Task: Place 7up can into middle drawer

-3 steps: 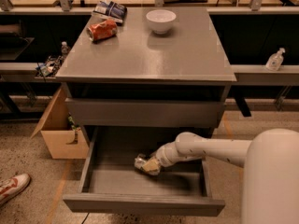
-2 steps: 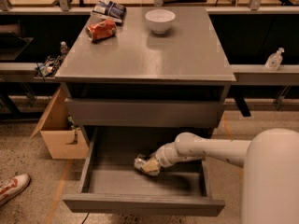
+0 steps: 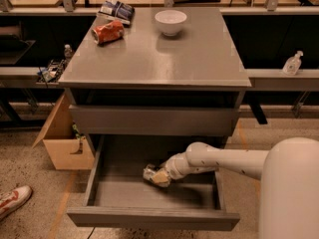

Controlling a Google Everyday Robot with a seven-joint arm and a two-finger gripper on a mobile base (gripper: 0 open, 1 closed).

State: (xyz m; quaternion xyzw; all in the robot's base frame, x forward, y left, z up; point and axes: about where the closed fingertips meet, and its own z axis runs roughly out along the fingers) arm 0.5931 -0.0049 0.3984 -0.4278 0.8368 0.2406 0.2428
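The middle drawer (image 3: 149,217) of the grey cabinet is pulled wide open, with a bare grey inside. My white arm reaches in from the right. My gripper (image 3: 158,177) is low inside the drawer, near its middle, at the 7up can (image 3: 150,174). The silvery can lies tilted at the gripper's tip, just above or on the drawer floor. The gripper hides much of the can.
On the cabinet top (image 3: 199,59) lie an orange-red can (image 3: 107,33), a white bowl (image 3: 170,22) and a snack bag (image 3: 115,10). The closed upper drawer front (image 3: 154,121) is above the open one. A cardboard box (image 3: 62,143) stands left of the cabinet. A shoe (image 3: 12,201) is at the lower left.
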